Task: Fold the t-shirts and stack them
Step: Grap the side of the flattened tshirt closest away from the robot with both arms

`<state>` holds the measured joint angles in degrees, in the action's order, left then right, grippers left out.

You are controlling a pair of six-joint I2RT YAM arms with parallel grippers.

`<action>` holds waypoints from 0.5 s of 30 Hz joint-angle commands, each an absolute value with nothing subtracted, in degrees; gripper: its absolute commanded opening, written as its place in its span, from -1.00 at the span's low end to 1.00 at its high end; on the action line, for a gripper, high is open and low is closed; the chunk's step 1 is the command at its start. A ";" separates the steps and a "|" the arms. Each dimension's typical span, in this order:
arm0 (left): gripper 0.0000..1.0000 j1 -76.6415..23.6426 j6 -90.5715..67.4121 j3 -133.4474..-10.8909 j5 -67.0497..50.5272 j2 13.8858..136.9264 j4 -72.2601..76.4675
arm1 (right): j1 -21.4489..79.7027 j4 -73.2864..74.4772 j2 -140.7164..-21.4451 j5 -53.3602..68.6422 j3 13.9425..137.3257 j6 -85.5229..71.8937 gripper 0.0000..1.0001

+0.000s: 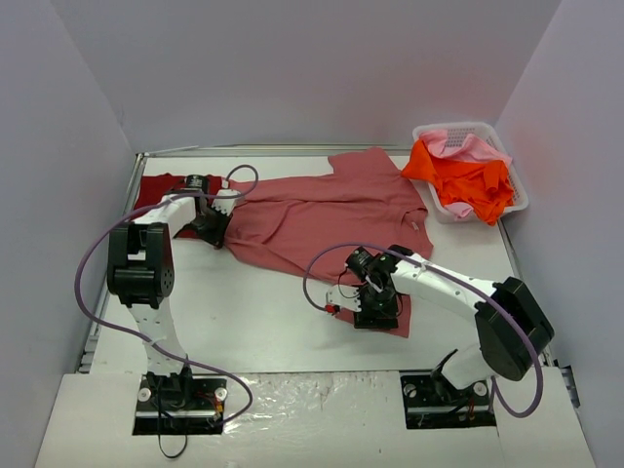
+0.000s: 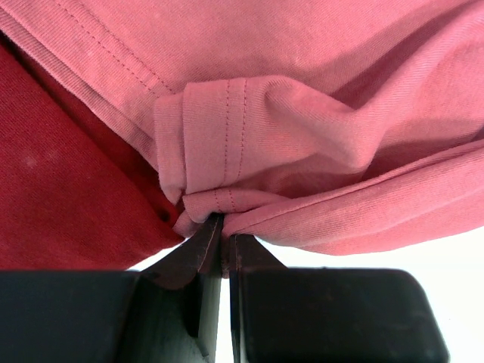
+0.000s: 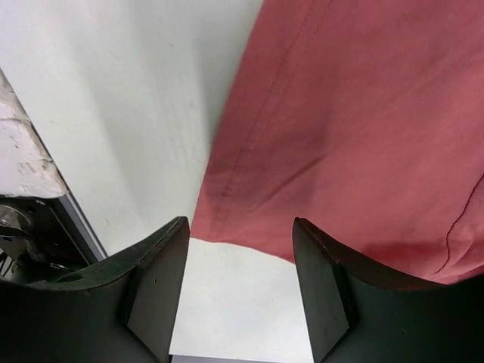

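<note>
A muted rose-red t-shirt (image 1: 322, 210) lies spread across the middle of the table. A dark crimson t-shirt (image 1: 158, 185) lies at the far left, partly under it. My left gripper (image 1: 216, 222) is shut on a bunched hem fold of the rose-red shirt (image 2: 249, 151); the crimson cloth (image 2: 68, 204) shows to its left. My right gripper (image 1: 375, 310) is open over the shirt's near corner (image 3: 355, 128), its fingers (image 3: 162, 272) straddling the hem edge without touching. An orange shirt (image 1: 468, 180) and a light pink shirt (image 1: 466, 146) lie in the basket.
A white lattice basket (image 1: 519, 195) stands at the back right corner. Purple cables loop beside both arms. Grey walls enclose the table on three sides; the arm bases sit on a plate at the near edge.
</note>
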<state>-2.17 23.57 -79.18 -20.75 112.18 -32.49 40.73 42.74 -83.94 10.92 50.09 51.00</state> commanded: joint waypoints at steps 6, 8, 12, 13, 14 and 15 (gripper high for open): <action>-0.95 -1.41 24.52 -77.61 -18.81 109.08 -32.78 | 44.91 41.84 -85.08 7.56 49.49 44.21 0.04; -0.95 -1.32 24.43 -77.34 -18.63 108.81 -32.43 | 45.61 40.52 -84.29 5.37 49.22 42.38 0.04; -0.95 -1.41 24.35 -77.61 -18.63 108.98 -32.43 | 47.19 36.57 -80.52 0.27 47.90 40.17 0.07; -0.95 -1.32 24.35 -77.61 -18.55 109.07 -32.34 | 47.72 36.39 -78.59 -1.91 47.55 39.73 0.10; -0.95 -1.41 24.35 -77.61 -18.54 109.07 -32.34 | 48.59 36.47 -77.79 -2.28 47.46 38.86 0.11; -0.95 -1.32 24.35 -77.69 -18.46 109.16 -32.34 | 49.13 37.26 -77.17 -2.89 47.37 38.59 0.12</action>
<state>-2.17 23.62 -77.82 -20.05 111.24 -31.48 47.48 36.25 -81.45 2.26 47.68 41.47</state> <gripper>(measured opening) 0.044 0.556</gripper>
